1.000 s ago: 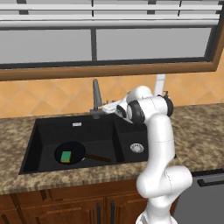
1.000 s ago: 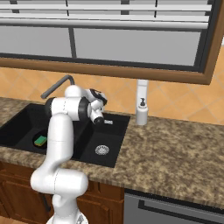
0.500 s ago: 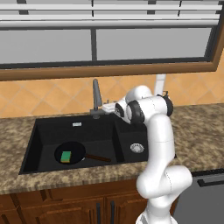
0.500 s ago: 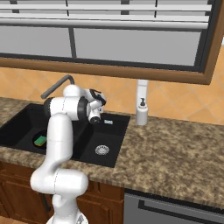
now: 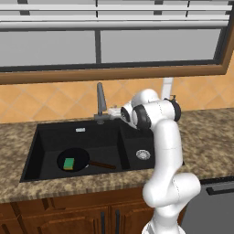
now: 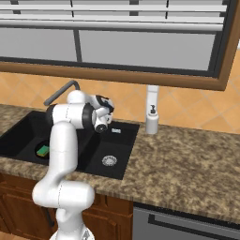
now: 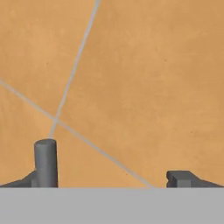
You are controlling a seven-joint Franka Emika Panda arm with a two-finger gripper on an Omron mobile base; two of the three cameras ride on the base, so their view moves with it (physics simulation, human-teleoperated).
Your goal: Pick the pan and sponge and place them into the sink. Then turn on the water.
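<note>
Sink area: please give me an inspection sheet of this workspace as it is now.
Surface: speckled stone counter.
Job's things: pan lies in the wide basin of the sink; sponge rests in the pan; no water runs from the tap.
Clutter: white soap bottle to the right of the sink.
Grippers: pincer open, holding nothing, facing the tiled wall near the tap.
Cables: nothing seen.
Surroundings: window, wooden cabinets.

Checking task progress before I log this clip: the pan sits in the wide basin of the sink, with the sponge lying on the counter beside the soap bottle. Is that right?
Not quite. The sponge is not on the counter; the left base view shows it lying in the pan, which does sit in the wide basin of the sink.
</note>
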